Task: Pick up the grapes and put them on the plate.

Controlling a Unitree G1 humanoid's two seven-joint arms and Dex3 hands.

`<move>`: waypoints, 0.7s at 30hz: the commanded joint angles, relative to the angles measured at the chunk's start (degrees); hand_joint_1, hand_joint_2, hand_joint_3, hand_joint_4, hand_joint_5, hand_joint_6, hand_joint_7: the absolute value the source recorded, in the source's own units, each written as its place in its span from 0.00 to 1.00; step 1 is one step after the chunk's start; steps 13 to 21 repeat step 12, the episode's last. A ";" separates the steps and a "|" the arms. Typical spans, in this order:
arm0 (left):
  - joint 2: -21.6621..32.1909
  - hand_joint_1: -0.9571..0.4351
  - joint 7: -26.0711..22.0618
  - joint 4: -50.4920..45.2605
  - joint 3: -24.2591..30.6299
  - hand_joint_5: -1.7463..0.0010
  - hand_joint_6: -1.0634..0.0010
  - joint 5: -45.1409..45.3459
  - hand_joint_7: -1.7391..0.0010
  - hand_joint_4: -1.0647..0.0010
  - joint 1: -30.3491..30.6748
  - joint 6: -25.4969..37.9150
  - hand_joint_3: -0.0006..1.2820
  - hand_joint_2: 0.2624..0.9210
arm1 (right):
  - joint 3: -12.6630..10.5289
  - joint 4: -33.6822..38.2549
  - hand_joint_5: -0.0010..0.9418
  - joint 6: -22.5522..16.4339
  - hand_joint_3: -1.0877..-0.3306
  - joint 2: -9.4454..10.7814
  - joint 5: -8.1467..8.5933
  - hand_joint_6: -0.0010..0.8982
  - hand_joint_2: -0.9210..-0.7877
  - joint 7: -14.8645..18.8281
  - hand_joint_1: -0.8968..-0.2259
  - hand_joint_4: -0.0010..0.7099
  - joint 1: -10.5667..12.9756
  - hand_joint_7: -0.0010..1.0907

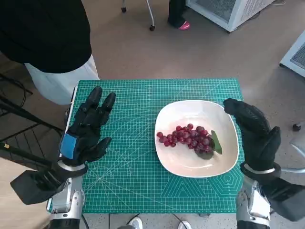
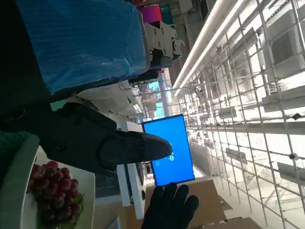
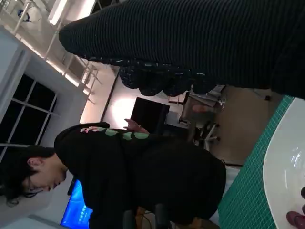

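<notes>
Green gridded cutting mat (image 1: pixel 128 157) covers the small table, and on its right half the white rounded-square plate (image 1: pixel 224 160) already carries the bunch of dark red grapes with a green leaf (image 1: pixel 188 138), lying near the plate's middle. The black left hand with blue tape (image 1: pixel 86 131) hovers over the mat's left side, fingers spread and holding nothing. The black-gloved right hand (image 1: pixel 255 131) hovers well above the plate's right rim, apparently empty; judging the placing done, it should draw straight back without nudging the plate.

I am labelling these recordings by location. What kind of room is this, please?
Probably a lab or an office workspace, not a home. A green cutting mat covers the small table, white equipment cabinets stand on the floor, and a lit blue screen and long ceiling lights show behind.
</notes>
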 commanded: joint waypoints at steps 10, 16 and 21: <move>0.29 0.27 0.67 -3.02 -0.29 0.99 0.83 0.39 0.96 0.81 1.55 1.98 0.32 1.00 | 0.20 -0.49 0.00 1.34 0.73 -0.31 0.59 0.63 0.00 0.34 0.67 0.85 1.16 0.00; 0.30 0.27 0.72 -3.31 -0.30 0.99 0.83 0.43 0.97 0.81 1.66 2.14 0.32 1.00 | 0.21 -0.54 0.00 1.42 0.73 -0.31 0.60 0.63 0.00 0.36 0.67 0.85 1.16 0.00; 0.30 0.27 0.72 -3.31 -0.30 0.99 0.83 0.43 0.97 0.81 1.66 2.14 0.32 1.00 | 0.21 -0.54 0.00 1.42 0.73 -0.31 0.60 0.63 0.00 0.36 0.67 0.85 1.16 0.00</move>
